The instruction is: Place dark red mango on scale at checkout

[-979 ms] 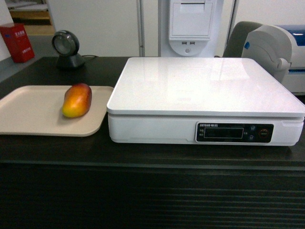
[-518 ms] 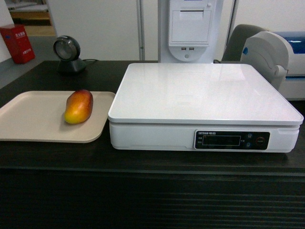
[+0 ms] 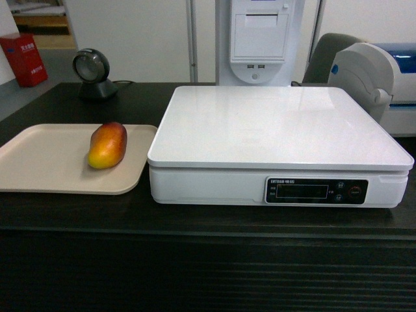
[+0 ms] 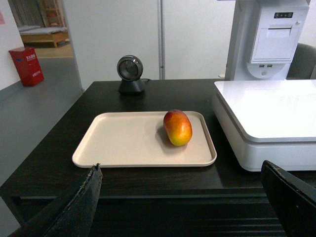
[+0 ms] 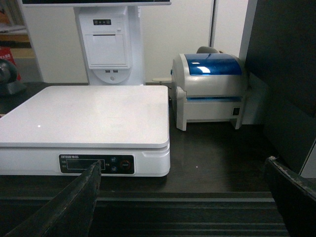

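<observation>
Head faces counter; wrist views flank, sharing scale [image 3: 279,127]

Dark red mango [image 3: 107,145] (yellow-ended) lies left of white scale [image 3: 276,127].

White walls [image 3: 143,39] run behind the dark table [image 3: 195,218], grey floor [image 4: 29,113] stretches left toward a red box [image 4: 27,65], and a white kiosk [image 3: 260,39] stands at the back.
</observation>
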Motion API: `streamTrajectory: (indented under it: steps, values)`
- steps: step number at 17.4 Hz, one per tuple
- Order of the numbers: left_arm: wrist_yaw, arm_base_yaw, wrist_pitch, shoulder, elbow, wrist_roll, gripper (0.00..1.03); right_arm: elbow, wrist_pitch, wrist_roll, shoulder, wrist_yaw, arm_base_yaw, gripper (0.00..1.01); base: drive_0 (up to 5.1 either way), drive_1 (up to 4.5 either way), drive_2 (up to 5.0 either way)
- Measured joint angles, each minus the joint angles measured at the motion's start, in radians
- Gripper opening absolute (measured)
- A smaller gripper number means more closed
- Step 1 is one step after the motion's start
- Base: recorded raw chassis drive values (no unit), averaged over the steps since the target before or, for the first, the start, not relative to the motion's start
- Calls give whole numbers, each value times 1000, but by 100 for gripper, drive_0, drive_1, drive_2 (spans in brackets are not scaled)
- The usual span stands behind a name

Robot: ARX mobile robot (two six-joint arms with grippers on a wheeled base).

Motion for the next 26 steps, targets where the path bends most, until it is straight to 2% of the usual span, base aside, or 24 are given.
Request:
streamTrajectory:
  steps: [8, 10, 11, 12, 14, 15, 16, 17, 26]
  values:
    - [0, 0, 0, 0, 0, 0, 98, 0, 0, 0, 0, 0, 0, 98, 0, 0, 0]
    - [-91, -32, -74, 19, 20, -27, 98, 0, 0, 0, 0, 0, 0, 98, 0, 0, 0]
    - [-166, -72, -85, 68, 34, -60, 98, 0, 0, 0, 0, 0, 0, 98, 0, 0, 0]
    - [-216, -92, -76, 108, 45, -81, 98, 0, 0, 0, 0, 1, 0, 98, 0, 0, 0]
    - [-257, -97, -18, 195, 67, -101, 98, 0, 0, 0, 0, -2, 0, 98, 0, 0, 0]
    - [-199, -15, 189, 399, 137, -112, 98, 0, 0, 0, 0, 0, 0, 98, 0, 0, 0]
    - [-96, 41, 353, 595, 178, -98, 98, 0, 0, 0, 0, 0, 0, 98, 0, 0, 0]
    - [-57, 63, 414, 677, 198, -96, 98, 0, 0, 0, 0, 0, 0, 98, 0, 0, 0]
    - [55, 85, 626, 1022, 349, -61, 98, 0, 0, 0, 0, 0, 0, 98, 0, 0, 0]
